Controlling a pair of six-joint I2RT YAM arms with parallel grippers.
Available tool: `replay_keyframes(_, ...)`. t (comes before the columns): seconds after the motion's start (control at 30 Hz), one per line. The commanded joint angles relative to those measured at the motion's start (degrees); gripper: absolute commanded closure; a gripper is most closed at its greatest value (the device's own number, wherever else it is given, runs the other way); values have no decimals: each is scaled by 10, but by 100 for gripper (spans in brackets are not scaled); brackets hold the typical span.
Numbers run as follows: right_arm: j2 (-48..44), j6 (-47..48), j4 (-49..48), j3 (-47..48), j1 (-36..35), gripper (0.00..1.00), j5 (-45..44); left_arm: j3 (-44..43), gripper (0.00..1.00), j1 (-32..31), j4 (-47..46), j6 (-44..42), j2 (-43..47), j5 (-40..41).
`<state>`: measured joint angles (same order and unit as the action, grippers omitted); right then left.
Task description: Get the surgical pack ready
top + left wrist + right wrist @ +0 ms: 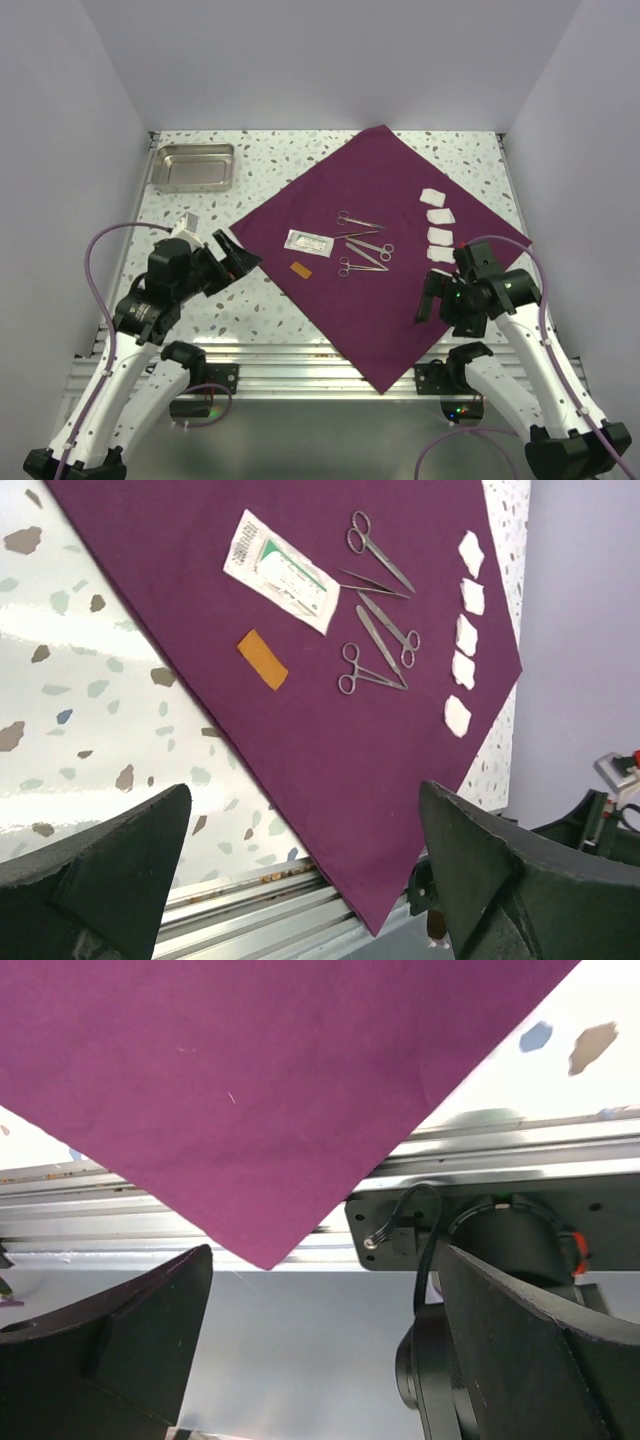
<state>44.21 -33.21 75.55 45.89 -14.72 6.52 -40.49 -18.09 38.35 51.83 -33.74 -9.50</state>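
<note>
Corner of surgical pack (330, 300) overhanging table (250, 310) near edge; we are seeing it lying just left of right gripper (432, 296), farther from left gripper (238, 255); both gaping, empty.

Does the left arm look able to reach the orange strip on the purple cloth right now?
Probably yes: the left gripper is open, close to the orange strip, with only bare table and purple cloth between them.

I'm in a robotics lab booth: plain white walls (300, 60) box in my speckled desk (240, 300), fronted by an aluminium mounting rail (280, 365).
</note>
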Motion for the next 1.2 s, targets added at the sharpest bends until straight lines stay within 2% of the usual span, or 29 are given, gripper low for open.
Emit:
replay_keyframes(0.0, 18, 47, 8, 59, 0, 1, -25, 1, 1, 0, 32, -9, 2, 13)
replay_keyframes(0.1, 34, 68, -7, 68, 0, 3, -18, -6, 3, 1, 35, -25, -8, -1)
replay_keyframes(0.17, 41, 71, -20, 58, 0, 7, 9, -11, 4, 0, 38, -35, -16, -5)
replay_keyframes(0.27, 54, 61, -28, 55, 0, 11, -4, -17, 8, 1, 45, -48, -38, -16)
replay_keyframes(0.7, 127, -29, -110, 48, 0, 17, -12, -19, 16, -1, 42, -90, -91, -75)
replay_keyframes(0.87, 162, -34, -115, 81, 0, 21, -54, -20, 18, -1, 38, -104, -99, -87)
replay_keyframes(1.0, 186, -83, -108, 105, 2, 27, -121, -20, 19, 0, 26, -113, -113, -97)
replay_keyframes(1.17, 219, -76, -152, 132, 11, 30, -169, -19, 20, 0, -2, -114, -138, -116)
